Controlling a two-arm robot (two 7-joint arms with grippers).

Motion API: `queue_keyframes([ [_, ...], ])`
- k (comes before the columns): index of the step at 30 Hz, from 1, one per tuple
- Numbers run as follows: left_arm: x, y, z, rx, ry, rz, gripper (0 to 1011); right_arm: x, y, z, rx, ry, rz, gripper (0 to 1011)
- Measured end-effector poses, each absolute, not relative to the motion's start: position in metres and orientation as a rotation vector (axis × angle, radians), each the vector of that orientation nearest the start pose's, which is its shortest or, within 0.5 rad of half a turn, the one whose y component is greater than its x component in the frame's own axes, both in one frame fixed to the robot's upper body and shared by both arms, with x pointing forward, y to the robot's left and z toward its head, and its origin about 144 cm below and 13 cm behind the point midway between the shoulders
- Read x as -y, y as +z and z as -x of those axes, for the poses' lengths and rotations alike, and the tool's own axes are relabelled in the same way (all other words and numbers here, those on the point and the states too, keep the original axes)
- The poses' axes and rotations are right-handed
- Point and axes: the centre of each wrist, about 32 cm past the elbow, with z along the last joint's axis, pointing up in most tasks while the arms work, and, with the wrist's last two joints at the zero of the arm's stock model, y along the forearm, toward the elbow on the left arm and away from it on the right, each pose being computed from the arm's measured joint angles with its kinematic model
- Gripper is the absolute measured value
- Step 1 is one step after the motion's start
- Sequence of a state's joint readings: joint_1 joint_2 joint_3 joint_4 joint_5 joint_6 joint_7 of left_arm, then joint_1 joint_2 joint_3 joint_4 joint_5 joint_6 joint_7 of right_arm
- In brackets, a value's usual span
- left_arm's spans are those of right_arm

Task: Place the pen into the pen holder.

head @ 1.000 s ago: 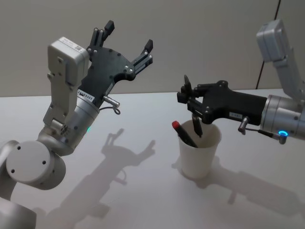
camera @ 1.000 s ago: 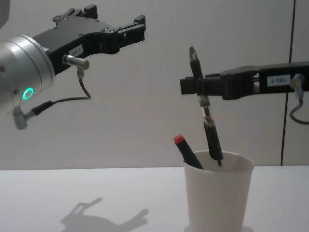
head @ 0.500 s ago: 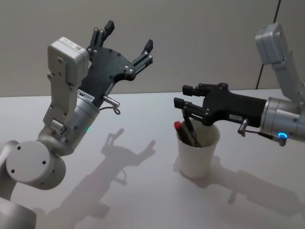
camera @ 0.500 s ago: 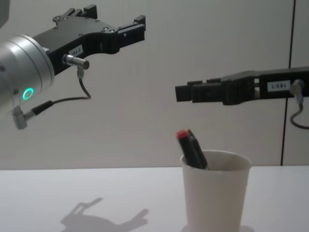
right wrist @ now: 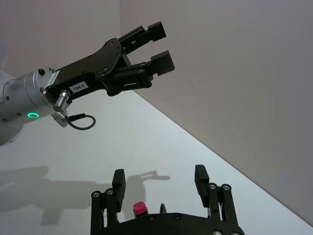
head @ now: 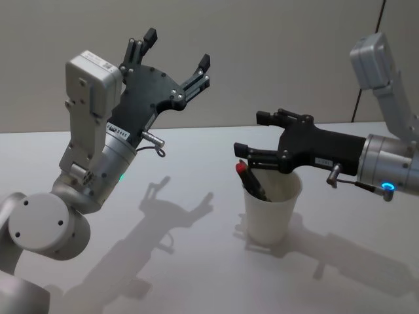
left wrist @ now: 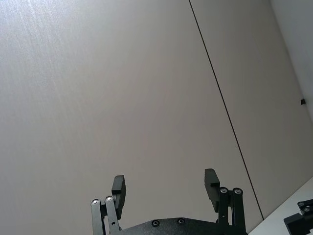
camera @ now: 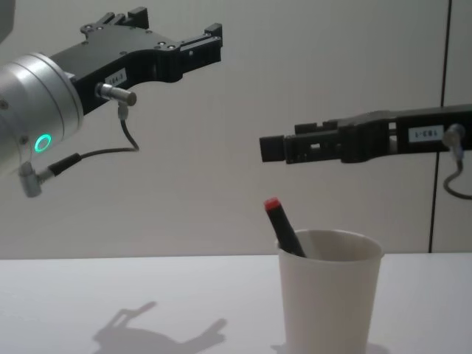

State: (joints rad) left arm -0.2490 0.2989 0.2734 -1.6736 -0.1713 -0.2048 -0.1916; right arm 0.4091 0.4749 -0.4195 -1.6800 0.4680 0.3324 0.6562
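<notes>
Hovering over pen holder [head: 271, 209], right gripper [head: 254, 133] jaws released; left gripper [head: 175, 55] raised, spread

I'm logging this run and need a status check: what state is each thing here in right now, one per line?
pen: standing tilted inside the cup, dark tip poking above the rim, not gripped.
pen holder: upright on the table, holding the pen.
right gripper: open, empty, above the cup.
left gripper: open, empty, raised high off to the left side.
table: bears the cup.
</notes>
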Motion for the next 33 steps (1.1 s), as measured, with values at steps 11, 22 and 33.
queue_keyframes([
  [11, -0.221, 1.249, -0.505, 0.472, 1.060, 0.226, 1001, 0.235, 1.297, -0.523, 0.089, -0.553, 0.078, 1002],
  [22, -0.221, 1.249, -0.505, 0.472, 1.060, 0.226, 1001, 0.247, 1.316, -0.520, 0.163, -0.667, 0.006, 1002],
  [33, -0.221, 1.249, -0.505, 0.472, 1.060, 0.226, 1001, 0.258, 1.329, -0.515, 0.212, -0.827, -0.018, 1001],
])
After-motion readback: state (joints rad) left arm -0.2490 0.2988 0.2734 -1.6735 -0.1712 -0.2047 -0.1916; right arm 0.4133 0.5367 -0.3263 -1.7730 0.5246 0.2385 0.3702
